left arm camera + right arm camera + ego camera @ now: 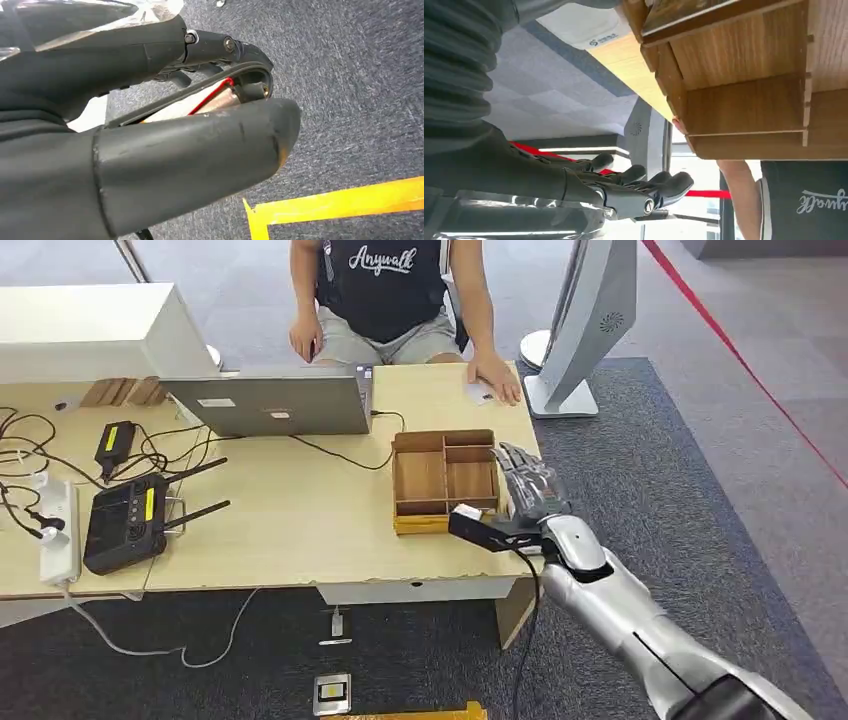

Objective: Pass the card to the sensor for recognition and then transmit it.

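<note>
Spanning most of the head view, a pale wooden table (290, 520) is seen with a seated person (385, 290) at its far edge. A grey laptop (270, 405) is set near the far side, a black controller with antennas (130, 520) and a white power strip (58, 535) toward the left. On the floor past the table's right end a tall grey stand (580, 325) is placed; it is judged to be the sensor, though this cannot be confirmed.

A compartmented wooden tray (445, 480) is placed near the right end of the table. The right hand (528, 485) is held just beside the tray's right wall, fingers extended and apart, with nothing grasped. The left hand (165, 135) is pointed down at the carpet beside yellow floor tape (340, 205), fingers extended, with nothing seen held.

The card (480, 392), small and white, is judged to be the thing lying on the table's far right corner under the person's hand (497, 380).

The step in hand is judged to be reaching for the card. It is done well if the hand is carried past the tray without clipping its wall, and the card is pinched by an edge so its face can be shown flat to the sensor.
</note>
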You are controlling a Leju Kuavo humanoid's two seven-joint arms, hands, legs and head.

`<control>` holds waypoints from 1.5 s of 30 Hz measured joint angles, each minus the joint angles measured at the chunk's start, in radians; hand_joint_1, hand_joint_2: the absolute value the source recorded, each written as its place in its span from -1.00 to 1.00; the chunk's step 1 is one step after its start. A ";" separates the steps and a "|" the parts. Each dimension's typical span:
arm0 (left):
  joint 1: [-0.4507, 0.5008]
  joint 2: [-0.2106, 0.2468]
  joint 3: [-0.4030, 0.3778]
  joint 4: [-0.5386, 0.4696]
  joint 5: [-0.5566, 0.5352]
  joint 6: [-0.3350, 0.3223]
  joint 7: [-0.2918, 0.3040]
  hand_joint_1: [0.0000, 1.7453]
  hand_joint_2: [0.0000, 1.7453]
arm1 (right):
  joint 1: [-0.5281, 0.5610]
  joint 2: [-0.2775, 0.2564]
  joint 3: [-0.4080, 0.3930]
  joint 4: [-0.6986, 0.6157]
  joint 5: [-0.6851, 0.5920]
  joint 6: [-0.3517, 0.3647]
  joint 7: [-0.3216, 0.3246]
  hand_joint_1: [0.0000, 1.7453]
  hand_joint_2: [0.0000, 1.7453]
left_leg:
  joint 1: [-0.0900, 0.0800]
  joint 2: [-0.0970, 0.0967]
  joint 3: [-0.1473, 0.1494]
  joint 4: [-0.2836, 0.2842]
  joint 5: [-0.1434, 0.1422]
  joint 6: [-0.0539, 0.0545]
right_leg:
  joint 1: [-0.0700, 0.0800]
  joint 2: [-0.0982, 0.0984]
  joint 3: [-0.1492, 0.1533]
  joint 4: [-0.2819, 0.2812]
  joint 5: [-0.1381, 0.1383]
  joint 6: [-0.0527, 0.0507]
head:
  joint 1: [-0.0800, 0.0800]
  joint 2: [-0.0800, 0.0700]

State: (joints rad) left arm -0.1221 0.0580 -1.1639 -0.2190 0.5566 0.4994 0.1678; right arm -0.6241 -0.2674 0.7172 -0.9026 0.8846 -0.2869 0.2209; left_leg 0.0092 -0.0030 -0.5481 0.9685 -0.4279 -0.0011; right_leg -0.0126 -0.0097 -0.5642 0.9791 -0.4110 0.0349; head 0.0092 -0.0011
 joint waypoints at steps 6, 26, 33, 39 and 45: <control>0.000 0.000 0.000 0.000 0.004 0.001 0.001 -1.00 -1.00 | -0.001 0.019 0.005 0.024 -0.005 0.002 -0.010 -1.00 1.00 | 0.000 0.000 0.000 0.000 0.000 0.000 | 0.000 0.000 0.000 0.000 0.000 0.000 | 0.000 0.000; 0.000 0.000 0.000 0.000 0.005 0.004 0.001 -1.00 -1.00 | -0.005 0.039 0.020 0.068 -0.016 0.003 -0.021 -1.00 1.00 | 0.000 0.000 0.000 0.000 0.000 0.000 | 0.000 0.000 0.000 0.000 0.000 0.000 | 0.000 0.000; 0.000 0.000 0.000 0.000 0.002 0.003 0.000 -1.00 -1.00 | -0.005 0.042 0.027 0.075 -0.019 0.004 -0.021 -1.00 1.00 | 0.000 0.000 0.000 0.000 0.000 0.000 | 0.000 0.000 0.000 0.000 0.000 0.000 | 0.000 0.000; 0.000 -0.002 0.000 0.000 0.000 0.003 -0.004 -1.00 -1.00 | -0.005 0.047 0.029 0.084 -0.022 0.006 -0.023 -1.00 1.00 | 0.000 0.000 0.000 0.000 0.000 0.000 | 0.000 0.000 0.000 0.000 0.000 0.000 | 0.000 0.000; 0.000 -0.002 0.000 0.000 -0.001 0.003 -0.004 -1.00 -1.00 | -0.005 0.049 0.029 0.085 -0.026 0.006 -0.027 -1.00 1.00 | 0.000 0.000 0.000 0.000 0.000 0.000 | 0.000 0.000 0.000 0.000 0.000 0.000 | 0.000 0.000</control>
State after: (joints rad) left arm -0.1220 0.0561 -1.1643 -0.2190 0.5558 0.5028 0.1637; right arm -0.6291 -0.2182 0.7458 -0.8175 0.8591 -0.2808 0.1934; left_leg 0.0092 -0.0029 -0.5478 0.9685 -0.4278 -0.0011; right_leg -0.0126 -0.0097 -0.5643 0.9791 -0.4110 0.0349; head 0.0092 -0.0011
